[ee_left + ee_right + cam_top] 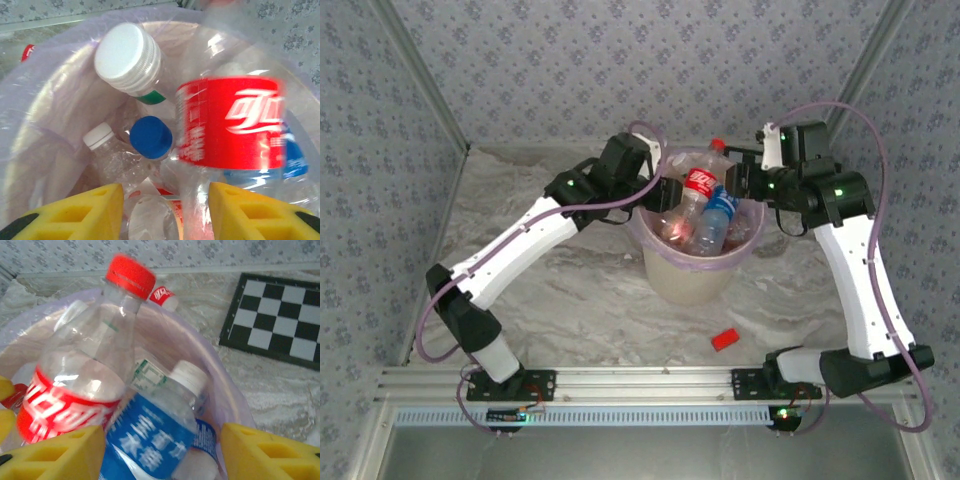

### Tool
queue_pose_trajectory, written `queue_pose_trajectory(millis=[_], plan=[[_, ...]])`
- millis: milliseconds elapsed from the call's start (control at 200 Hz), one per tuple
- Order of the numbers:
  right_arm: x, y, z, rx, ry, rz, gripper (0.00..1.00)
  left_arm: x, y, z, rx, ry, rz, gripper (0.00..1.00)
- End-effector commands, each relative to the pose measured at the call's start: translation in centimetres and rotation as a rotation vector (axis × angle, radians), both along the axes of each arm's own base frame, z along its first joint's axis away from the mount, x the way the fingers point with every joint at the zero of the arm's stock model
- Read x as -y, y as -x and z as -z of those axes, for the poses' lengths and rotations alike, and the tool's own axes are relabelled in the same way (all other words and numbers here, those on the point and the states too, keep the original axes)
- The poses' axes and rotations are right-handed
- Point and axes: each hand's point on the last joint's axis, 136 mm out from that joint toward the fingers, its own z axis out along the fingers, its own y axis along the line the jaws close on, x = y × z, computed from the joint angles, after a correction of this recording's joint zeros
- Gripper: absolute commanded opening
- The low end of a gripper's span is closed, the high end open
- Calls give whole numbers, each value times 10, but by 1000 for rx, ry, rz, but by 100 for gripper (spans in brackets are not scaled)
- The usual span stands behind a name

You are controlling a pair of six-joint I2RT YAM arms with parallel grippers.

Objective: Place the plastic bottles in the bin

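The plastic bottles [702, 192] lie piled in the bin [685, 285]; a small block [724, 339] lies on the table [570, 300] before it.

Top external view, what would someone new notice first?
The cream bin in the middle of the table, heaped with plastic bottles, with the left arm and right arm reaching to its rim from either side. A red-labelled bottle with a red cap sticks up on top, beside a blue-labelled bottle. A small red block lies alone in front of the bin.

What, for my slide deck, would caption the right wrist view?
Red-labelled bottle and blue-labelled bottle in the lined bin, checkerboard behind.
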Motion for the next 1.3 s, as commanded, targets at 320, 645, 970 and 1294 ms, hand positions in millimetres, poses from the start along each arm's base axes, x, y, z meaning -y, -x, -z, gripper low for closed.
queue_pose_trajectory(millis=[320,645,970,1294], plan=[[-29,35,50,-210,-79,49,75,8,4,-23,16,100,41,49],[-46,16,88,-283,-95,50,67,15,7,-8,-29,105,61,42],[-27,24,24,-137,-78,54,45,25,7,-7,-49,128,86,40],[-15,32,-12,-75,-60,53,49,43,9,1,-89,117,99,39]])
